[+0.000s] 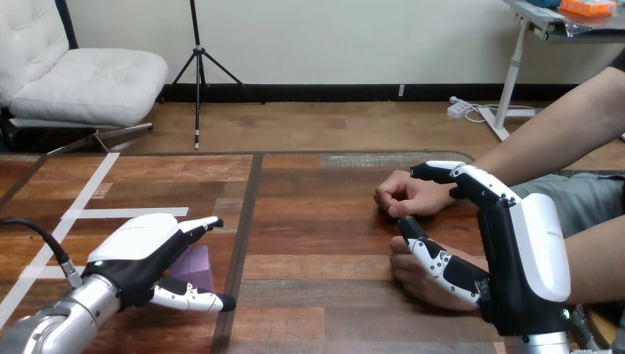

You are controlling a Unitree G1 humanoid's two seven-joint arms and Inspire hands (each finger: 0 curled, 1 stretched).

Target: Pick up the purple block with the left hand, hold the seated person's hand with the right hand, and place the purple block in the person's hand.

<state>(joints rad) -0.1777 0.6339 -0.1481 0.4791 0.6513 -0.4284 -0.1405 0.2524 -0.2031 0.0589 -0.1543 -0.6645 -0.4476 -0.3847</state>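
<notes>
Since the purple block (197,265) has to cross the table (309,243) from left to right, the gap matters most: the person's hands lie well apart from it, toward 3 o'clock. The right hand (516,251) stands on edge and open. Its fingers reach straight past the wrist of the person's upper hand (405,195), and its thumb lies on the person's lower hand (416,287), but it grips neither. The left hand (140,254) is spread wide and holds nothing. Its thumb and fingers flank the block, which rests on the table at its 3 o'clock, partly hidden, so its long axis is unclear.
</notes>
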